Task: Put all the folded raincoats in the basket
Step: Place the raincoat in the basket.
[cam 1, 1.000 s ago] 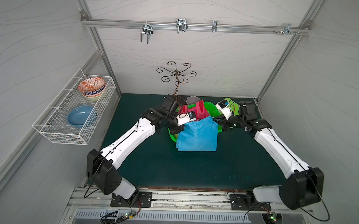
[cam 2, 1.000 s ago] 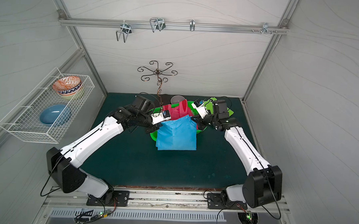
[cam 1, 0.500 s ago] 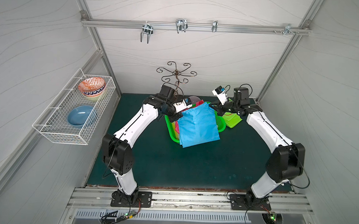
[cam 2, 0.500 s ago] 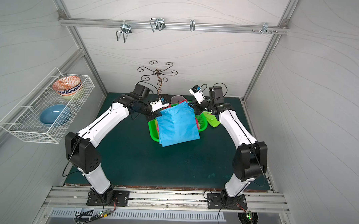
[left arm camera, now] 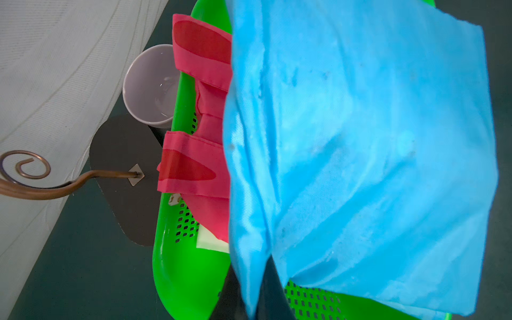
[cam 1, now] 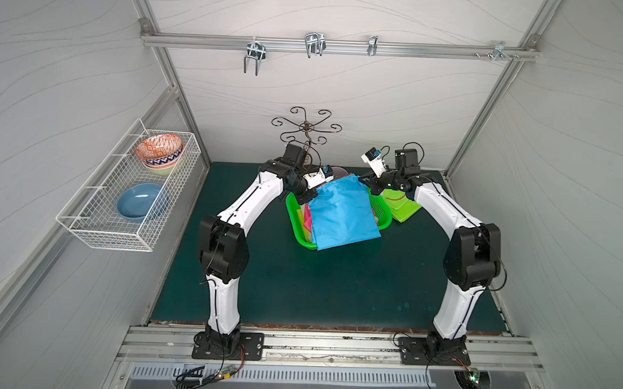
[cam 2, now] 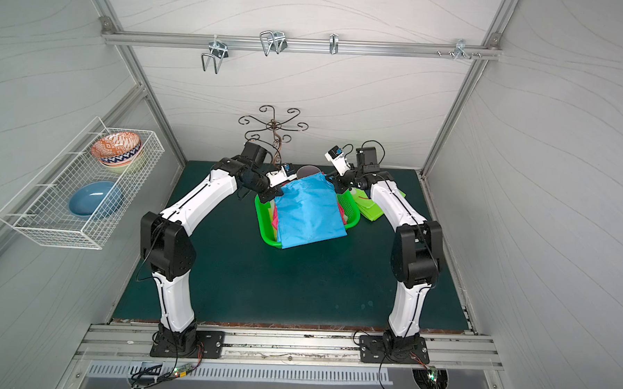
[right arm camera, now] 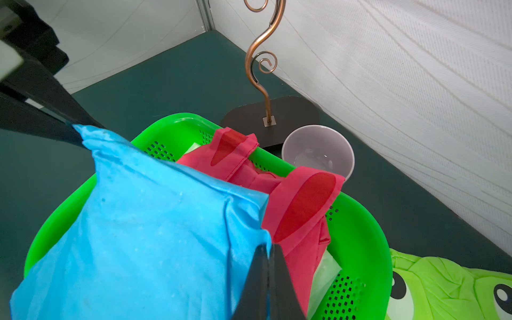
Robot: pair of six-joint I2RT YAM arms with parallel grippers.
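The folded raincoat [cam 1: 343, 215] [cam 2: 309, 213] is bright blue and hangs stretched over the green basket [cam 1: 290, 216] [cam 2: 263, 229]. Its near edge reaches past the basket's front rim. My left gripper [cam 1: 314, 193] [left arm camera: 253, 277] is shut on one far corner of the raincoat [left arm camera: 360, 138]. My right gripper [cam 1: 363, 180] [right arm camera: 267, 248] is shut on the other far corner of the raincoat [right arm camera: 152, 235]. Inside the basket [left arm camera: 188, 271] [right arm camera: 368, 235] lies a red folded garment [left arm camera: 205, 138] [right arm camera: 291, 199], partly under the blue one.
A lime green frog-face raincoat [cam 1: 399, 206] [right arm camera: 443, 285] lies on the mat right of the basket. Behind the basket stand a grey cup [left arm camera: 152, 86] [right arm camera: 318, 155] and a curly metal stand [cam 1: 305, 130] [right arm camera: 271, 116]. A white wire rack [cam 1: 129, 194] with bowls hangs on the left wall.
Both arms have carried the blue raincoat toward the back wall. It hung in front of the basket a second ago and is now spread over it. Both grips stayed shut.
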